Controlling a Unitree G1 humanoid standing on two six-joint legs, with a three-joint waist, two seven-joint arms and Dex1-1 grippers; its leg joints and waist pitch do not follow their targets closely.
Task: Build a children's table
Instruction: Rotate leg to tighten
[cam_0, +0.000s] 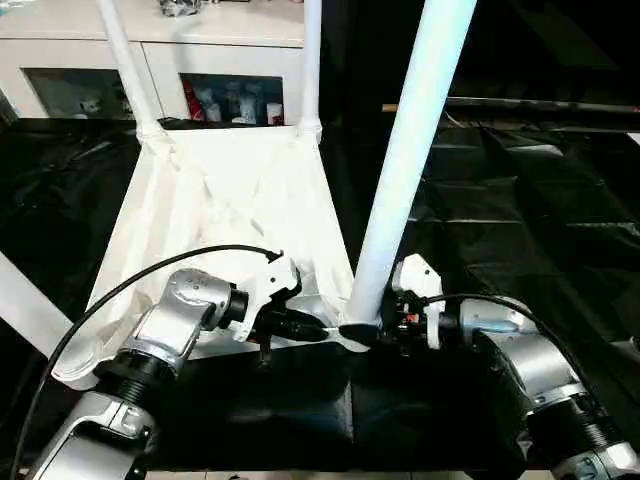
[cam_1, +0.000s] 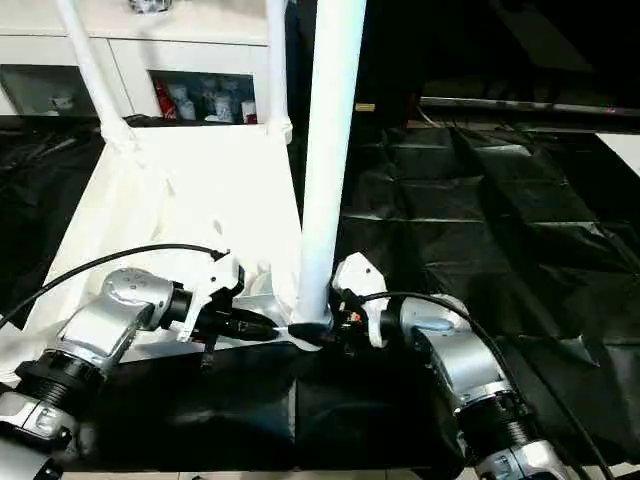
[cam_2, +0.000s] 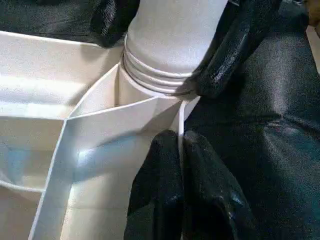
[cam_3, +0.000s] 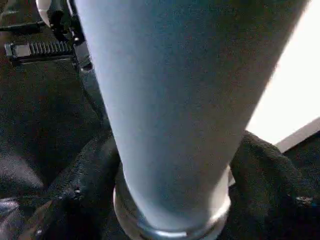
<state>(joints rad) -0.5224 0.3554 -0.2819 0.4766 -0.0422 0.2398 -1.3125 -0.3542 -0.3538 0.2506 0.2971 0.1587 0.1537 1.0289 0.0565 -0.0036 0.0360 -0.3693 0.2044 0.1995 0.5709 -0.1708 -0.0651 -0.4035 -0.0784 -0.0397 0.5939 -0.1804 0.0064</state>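
Note:
The white table top (cam_0: 220, 200) lies upside down on a black sheet. Two white legs (cam_0: 125, 60) (cam_0: 312, 60) stand in its far corner sockets. A third leg (cam_0: 410, 150) rises from the near right corner socket (cam_2: 150, 75), its threaded base sitting in the socket. My right gripper (cam_0: 360, 335) is shut around that leg's base, with one black finger (cam_3: 85, 185) on each side of the tube. My left gripper (cam_0: 322, 330) is shut on the top's thin rim wall (cam_2: 180, 117) just beside that socket. Its fingers (cam_2: 155, 190) pinch the wall.
A white tube (cam_0: 25, 300) crosses the left edge near the near left corner. The white cabinet (cam_0: 220, 40) with glass-front shelves stands behind the table top. Crinkled black sheeting (cam_0: 520, 220) covers the surface to the right.

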